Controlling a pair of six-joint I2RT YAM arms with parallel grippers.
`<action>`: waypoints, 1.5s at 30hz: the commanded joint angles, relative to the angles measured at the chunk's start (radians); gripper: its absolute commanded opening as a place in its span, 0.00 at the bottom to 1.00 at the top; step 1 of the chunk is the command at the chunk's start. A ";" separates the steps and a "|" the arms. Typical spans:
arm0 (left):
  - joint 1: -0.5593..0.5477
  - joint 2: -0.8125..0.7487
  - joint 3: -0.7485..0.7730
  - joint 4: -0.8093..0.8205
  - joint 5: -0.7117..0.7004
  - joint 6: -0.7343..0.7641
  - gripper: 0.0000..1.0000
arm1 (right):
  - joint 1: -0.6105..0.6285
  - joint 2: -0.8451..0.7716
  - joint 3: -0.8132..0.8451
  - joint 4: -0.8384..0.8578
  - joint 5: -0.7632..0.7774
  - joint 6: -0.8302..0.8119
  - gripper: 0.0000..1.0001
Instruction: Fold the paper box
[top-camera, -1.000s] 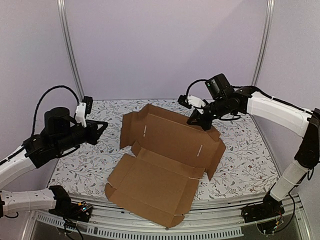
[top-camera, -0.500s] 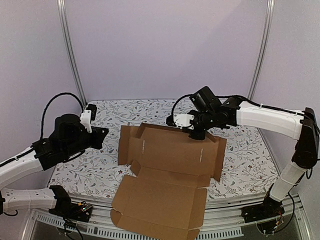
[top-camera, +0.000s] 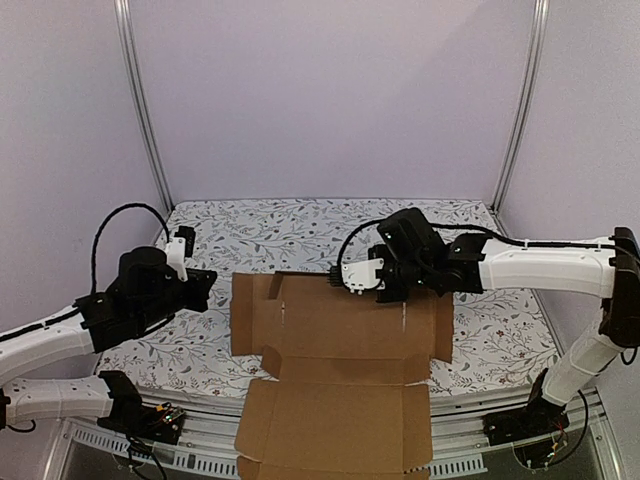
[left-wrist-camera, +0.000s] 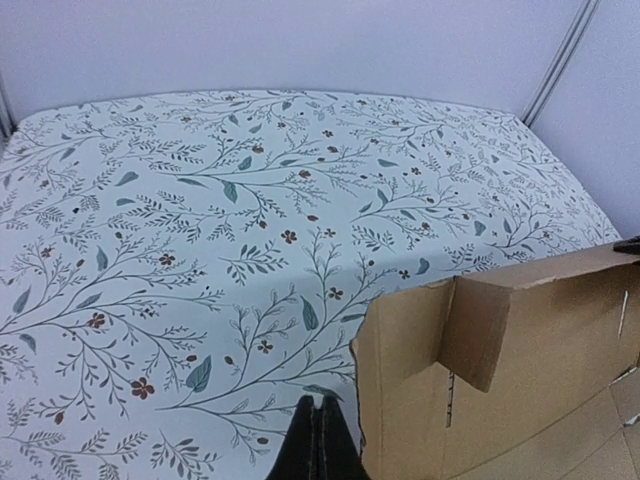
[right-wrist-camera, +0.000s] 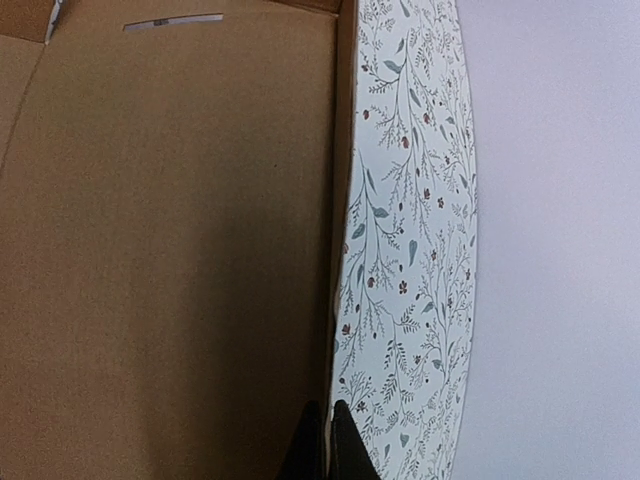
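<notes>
Right, the paper box (top-camera: 340, 330) lies opened out at the near middle of the bench (top-camera: 270, 222). It sits square to the bench, inside face up, with its creases running left to right. Its long axis runs far to near. The far panel, with a flap at each end and two short slits, looks tilted up off the cloth. The near panel juts out past the bench's front edge.

My left fingers (left-wrist-camera: 305, 440) are pressed together with nothing between them. They hang over the cloth just left of the box's left flap, apart from it. My right fingers (right-wrist-camera: 310, 445) are pressed together too, at the far top edge of the raised panel. In the wrist view their tips sit right at the cardboard's edge beside the cloth, but I cannot tell whether they touch it.

The surface is a white cloth printed with leaves and small flowers. Pale lilac walls (top-camera: 330, 100) close in the back and both sides, with metal uprights (top-camera: 140, 100) in the far corners.

Cloth shows broadly behind the box, with a narrower strip at each side. The right strip ends near the wall.
</notes>
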 joint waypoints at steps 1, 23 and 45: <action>0.007 -0.006 -0.022 0.030 -0.004 -0.009 0.00 | 0.035 -0.049 -0.052 0.122 0.078 -0.075 0.00; 0.012 -0.096 -0.029 -0.036 -0.049 -0.018 0.00 | 0.103 -0.011 -0.293 0.892 0.267 -0.323 0.00; 0.119 -0.039 -0.122 0.149 -0.179 0.006 0.00 | 0.169 -0.035 -0.414 0.914 0.284 -0.285 0.00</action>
